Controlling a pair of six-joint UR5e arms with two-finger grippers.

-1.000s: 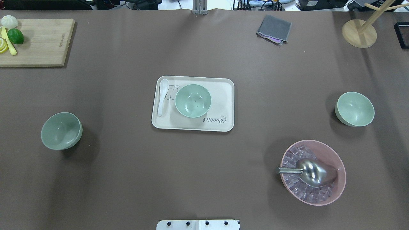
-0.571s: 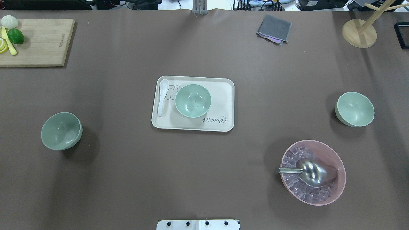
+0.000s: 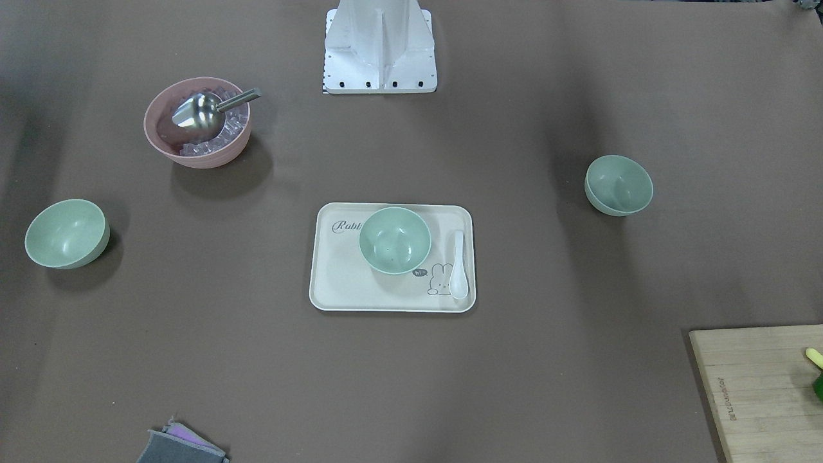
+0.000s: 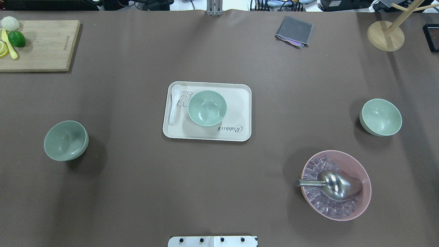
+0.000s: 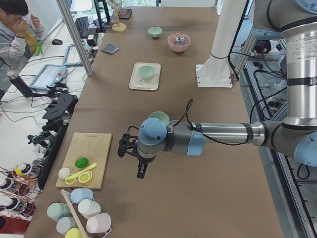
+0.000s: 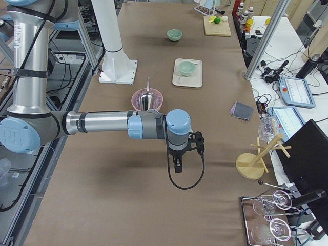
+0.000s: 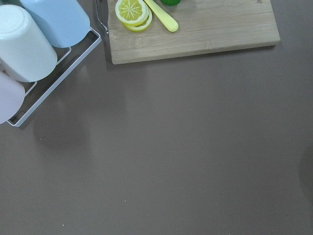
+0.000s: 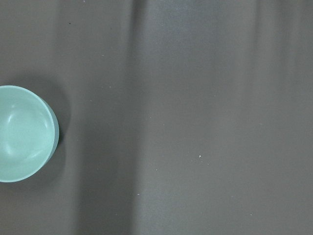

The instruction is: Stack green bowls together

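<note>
Three pale green bowls stand apart on the brown table. One bowl (image 4: pixel 66 140) is at the left, one (image 4: pixel 207 108) sits on a cream tray (image 4: pixel 240 103) in the middle, and one (image 4: pixel 380 117) is at the right. The right wrist view shows a green bowl (image 8: pixel 24 133) at its left edge. My left gripper (image 5: pixel 140 171) shows only in the exterior left view, held above the table near the left bowl (image 5: pixel 159 117). My right gripper (image 6: pixel 177 166) shows only in the exterior right view. I cannot tell whether either is open or shut.
A pink bowl (image 4: pixel 356 209) with ice and a metal scoop (image 4: pixel 334 183) stands front right. A white spoon (image 4: pixel 175 103) lies on the tray. A cutting board (image 4: pixel 41 44) with lemon and lime, a grey cloth (image 4: pixel 294 31) and a wooden stand (image 4: pixel 386 36) lie at the back. A cup rack (image 7: pixel 29 44) is beside the board.
</note>
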